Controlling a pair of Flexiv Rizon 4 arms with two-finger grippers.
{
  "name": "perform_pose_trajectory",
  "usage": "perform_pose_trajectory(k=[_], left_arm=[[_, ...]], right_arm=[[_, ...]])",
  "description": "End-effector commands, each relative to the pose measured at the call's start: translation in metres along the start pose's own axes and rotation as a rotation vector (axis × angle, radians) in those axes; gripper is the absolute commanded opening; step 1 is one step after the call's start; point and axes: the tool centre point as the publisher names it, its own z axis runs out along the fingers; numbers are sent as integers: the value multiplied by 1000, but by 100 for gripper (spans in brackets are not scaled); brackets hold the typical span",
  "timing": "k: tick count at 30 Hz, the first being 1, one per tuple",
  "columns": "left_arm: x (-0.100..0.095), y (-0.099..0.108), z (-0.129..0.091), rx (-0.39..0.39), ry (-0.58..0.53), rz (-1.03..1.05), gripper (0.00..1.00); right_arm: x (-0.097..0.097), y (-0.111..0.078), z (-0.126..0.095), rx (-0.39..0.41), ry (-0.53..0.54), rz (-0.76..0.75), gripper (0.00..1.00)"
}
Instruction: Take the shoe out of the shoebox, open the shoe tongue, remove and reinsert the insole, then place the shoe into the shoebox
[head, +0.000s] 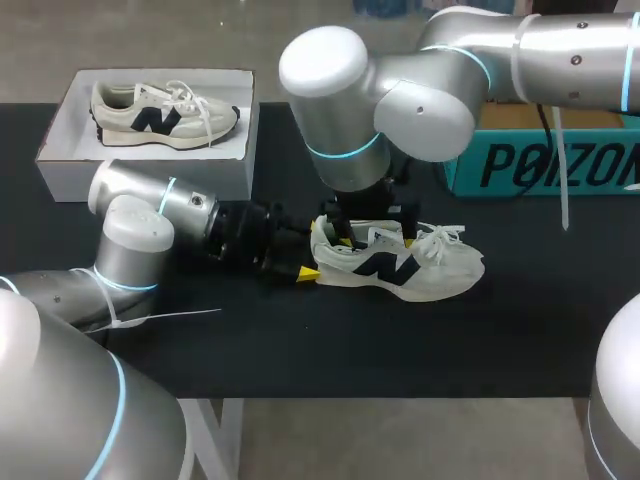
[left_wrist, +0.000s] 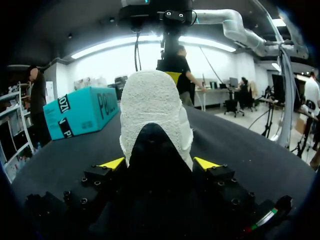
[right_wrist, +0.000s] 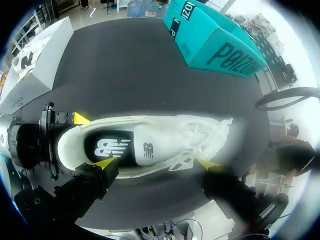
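Cream mesh sneaker with navy logo stands upright mid-tabletop. Left gripper clamps its heel from both sides; right gripper hangs above, fingers spread. White cardboard shoebox occupies far-left corner.

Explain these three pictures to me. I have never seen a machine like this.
This is a robot with two arms at a black table. The head view looks down from above and behind it. The two round wrist views come from cameras on the wrists, looking along the fingers. Each arm ends in a gripper with two yellow-tipped fingers. The left gripper holds a pale shoe by the heel, on the table. The right gripper hangs open right over that shoe. A white shoebox holds a second shoe, and a teal box stands on the robot's right.
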Motion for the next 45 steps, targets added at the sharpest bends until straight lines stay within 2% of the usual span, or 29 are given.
perform_pose_trajectory(k=[1, 8, 19, 20, 22, 23, 29, 45], left_arm=[[-1, 3, 2, 0, 0, 1, 0], [-1, 3, 2, 0, 0, 1, 0], [-1, 3, 2, 0, 0, 1, 0], [-1, 3, 2, 0, 0, 1, 0], [-1, 3, 2, 0, 0, 1, 0], [-1, 3, 2, 0, 0, 1, 0], [-1, 3, 2, 0, 0, 1, 0], [-1, 3, 2, 0, 0, 1, 0]], right_arm=[[-2, 6, 1, 1, -51, 4, 100], [-10, 14, 9, 2, -76, 3, 100], [-2, 17, 27, 14, -90, -18, 100], [-2, 18, 27, 12, -91, -18, 92], [-4, 20, 27, 12, -91, -18, 8], [-5, 20, 27, 12, -90, -17, 0], [-20, 22, 21, 6, -91, 4, 0], [-80, 31, 1, -12, -66, 144, 0]])
